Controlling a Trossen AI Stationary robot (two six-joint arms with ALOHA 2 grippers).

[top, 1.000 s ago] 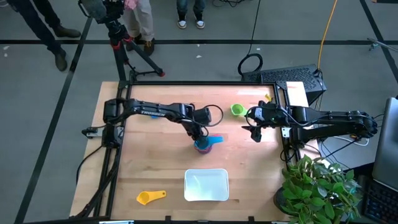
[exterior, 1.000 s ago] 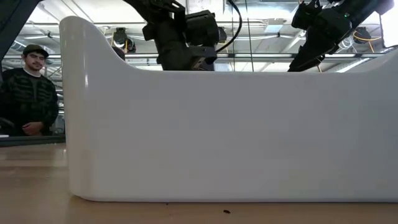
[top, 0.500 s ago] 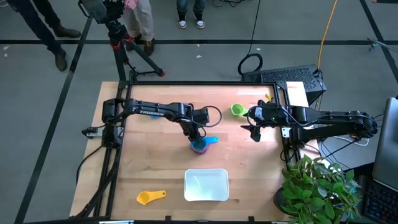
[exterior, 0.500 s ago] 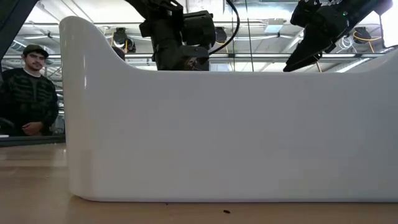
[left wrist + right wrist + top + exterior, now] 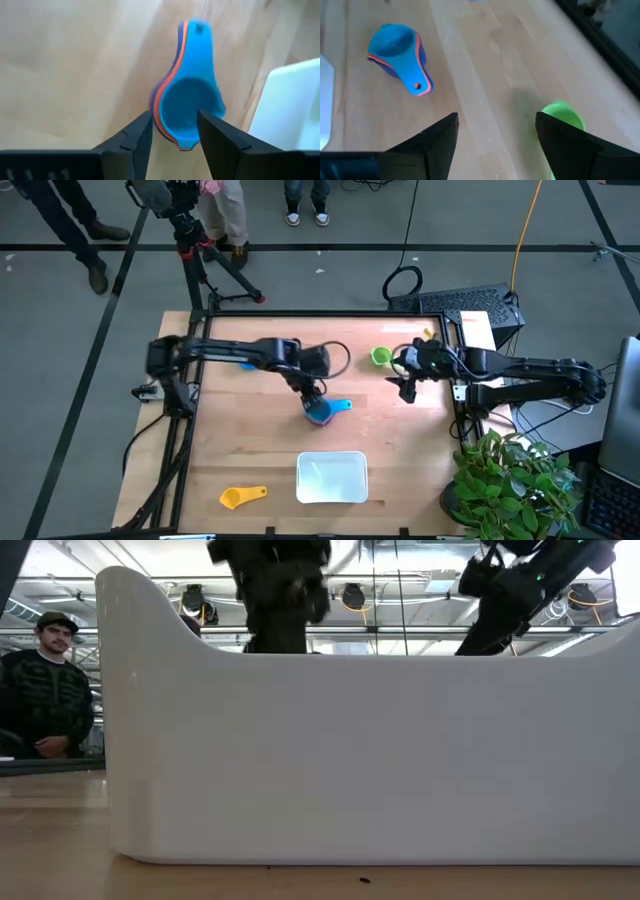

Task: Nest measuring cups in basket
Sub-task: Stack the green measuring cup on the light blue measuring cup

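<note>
A stack of nested measuring cups (image 5: 322,412) stands on its base mid-table, a light blue cup (image 5: 190,107) on top over orange and dark blue ones. My left gripper (image 5: 316,396) (image 5: 172,125) hovers open just above it, a finger on either side of the top cup's near rim, touching nothing. A green cup (image 5: 380,357) (image 5: 562,116) sits far right of centre, with my right gripper (image 5: 405,386) (image 5: 495,125) open above the table beside it. A yellow cup (image 5: 241,497) lies near the front left. The white basket (image 5: 332,478) sits at front centre.
The basket wall (image 5: 350,760) fills the low view and hides the table behind it. A small yellow item (image 5: 430,335) lies at the far right edge of the table. People and a tripod (image 5: 195,240) stand beyond the far edge. Bare wood lies between the stack and the basket.
My left gripper has opened and let go of the light blue cup, which now rests on top of the stack. It has then risen a little above the stack. The stack stays where it was.
</note>
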